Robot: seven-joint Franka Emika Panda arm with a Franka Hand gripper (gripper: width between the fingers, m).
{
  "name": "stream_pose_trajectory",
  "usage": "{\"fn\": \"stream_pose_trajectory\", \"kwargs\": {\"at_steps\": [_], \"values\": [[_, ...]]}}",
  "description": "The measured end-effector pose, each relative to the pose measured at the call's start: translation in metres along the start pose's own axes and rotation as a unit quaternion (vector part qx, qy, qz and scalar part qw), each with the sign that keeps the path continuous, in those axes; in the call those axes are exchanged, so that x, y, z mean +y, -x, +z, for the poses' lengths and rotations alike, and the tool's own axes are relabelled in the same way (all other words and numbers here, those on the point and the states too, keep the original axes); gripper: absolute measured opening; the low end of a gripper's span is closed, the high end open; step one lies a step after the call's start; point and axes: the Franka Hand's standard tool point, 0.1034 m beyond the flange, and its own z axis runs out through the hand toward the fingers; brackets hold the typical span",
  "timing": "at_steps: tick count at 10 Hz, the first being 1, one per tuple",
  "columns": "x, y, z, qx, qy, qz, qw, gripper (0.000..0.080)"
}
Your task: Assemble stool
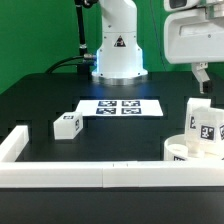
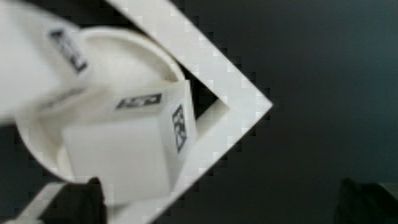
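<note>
The gripper (image 1: 201, 82) hangs over the exterior view's right side of the black table (image 1: 40, 100). Its jaws are spread wide and hold nothing, and in the wrist view the dark fingertips (image 2: 54, 205) sit far apart. Below it, the round seat (image 1: 180, 152) rests by the near right corner of the white rail (image 1: 90, 176). Two legs stand upright at the seat, close together: the far leg (image 1: 199, 113) and the near leg (image 1: 212, 131). The third leg (image 1: 68, 124) lies on its side well to the exterior view's left, just beside the marker board (image 1: 120, 107).
</note>
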Motion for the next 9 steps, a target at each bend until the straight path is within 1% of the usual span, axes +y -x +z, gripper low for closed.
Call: {"fn": "stream_pose_trajectory", "kwargs": {"at_steps": [1,2,5,6,7,8,9], "values": [[0.0016,0.0027,0.0021,-0.008,0.004,-0.083,0.997,0.0649],[-0.0011,0.0042,0.0019,0.003,0.0,-0.089,0.996,0.0649],[0.0021,0.0011,0.0026,0.003,0.003,-0.191,0.982,0.0649],[0.004,0.0003,0.003,0.002,0.011,-0.246,0.969,0.0649],[0.0069,-0.0033,0.0029,-0.004,0.031,-0.37,0.929,0.0649],[0.0065,-0.0038,0.0054,-0.017,0.045,-0.44,0.897,0.0649],[0.0068,-0.0026,0.0098,-0.033,0.053,-0.495,0.867,0.0649]]}}
